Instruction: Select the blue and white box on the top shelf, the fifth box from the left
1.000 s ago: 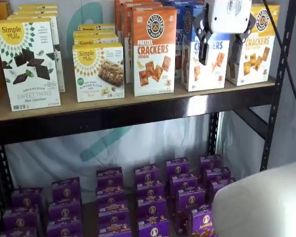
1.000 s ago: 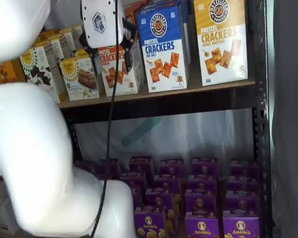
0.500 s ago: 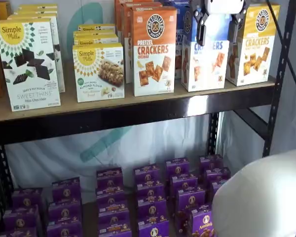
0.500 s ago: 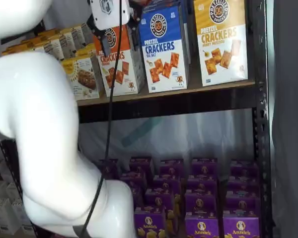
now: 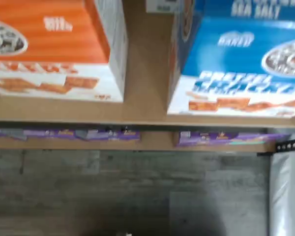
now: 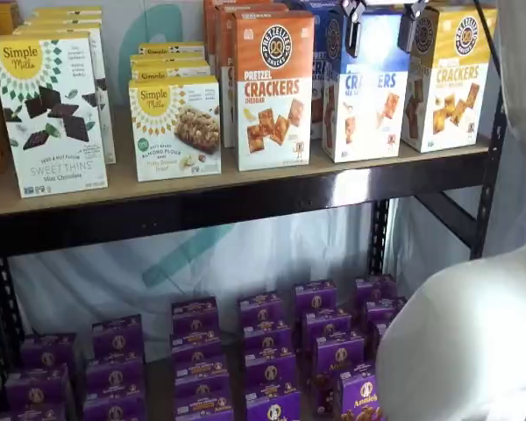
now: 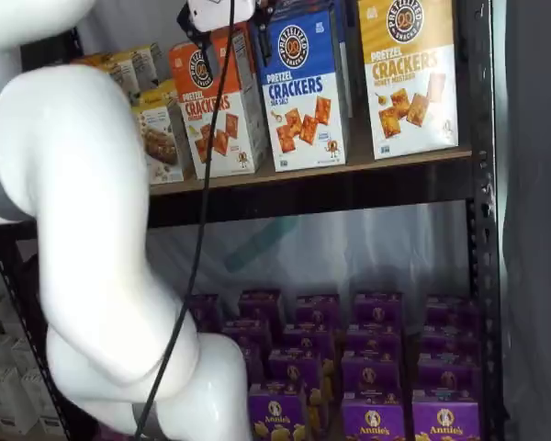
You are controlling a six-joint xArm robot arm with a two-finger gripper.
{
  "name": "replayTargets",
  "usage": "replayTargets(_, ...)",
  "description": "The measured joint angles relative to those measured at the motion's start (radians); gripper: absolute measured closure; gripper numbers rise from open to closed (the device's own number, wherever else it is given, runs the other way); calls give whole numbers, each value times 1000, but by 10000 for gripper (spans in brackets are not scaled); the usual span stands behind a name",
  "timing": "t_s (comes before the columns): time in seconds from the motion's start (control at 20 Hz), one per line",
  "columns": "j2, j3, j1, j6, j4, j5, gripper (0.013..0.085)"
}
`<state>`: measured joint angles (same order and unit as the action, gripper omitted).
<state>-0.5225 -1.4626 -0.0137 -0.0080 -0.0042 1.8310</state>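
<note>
The white arm [image 7: 83,239] fills the left half of one shelf view and the lower right corner of the other. The top shelf [image 6: 245,189] runs across the middle of both shelf views. Upper right in both stands the blue and white box [image 6: 368,88], between the orange Cheddar box [image 6: 273,88] and the yellow cracker box [image 6: 451,74]. At the frame's top edge the gripper [image 6: 380,28] hangs in front of the blue box, its two black fingers plainly apart and holding nothing. Likely risks: the box tops sit at or beyond the frame's edge, so clearance is unsure; a descending finger could strike the box top or nudge a close neighbour
</note>
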Motion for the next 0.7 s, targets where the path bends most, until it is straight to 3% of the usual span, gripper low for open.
replayTargets(0.3, 41, -30, -8, -10, -19, -46, 130)
replayTargets(0.7, 61, -43, -57, -51, 4, -111, 130)
